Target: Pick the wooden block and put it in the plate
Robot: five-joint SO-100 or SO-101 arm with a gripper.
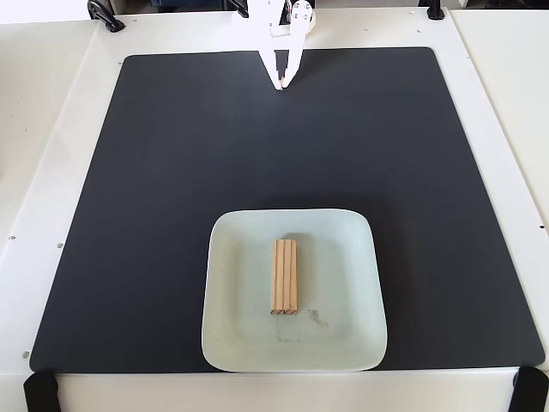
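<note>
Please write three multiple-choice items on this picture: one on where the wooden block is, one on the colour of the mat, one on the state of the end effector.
1. Where does the wooden block lie?
A. on the plate
B. on the mat
C. in the end effector

2. What colour is the mat?
A. white
B. black
C. green

3. How is the end effector?
A. holding the block
B. wide open
C. shut and empty

Key: 1 A, the block rests inside the rim; 2 B, the mat is black on a white table; 3 C, its fingertips meet with nothing between.
</note>
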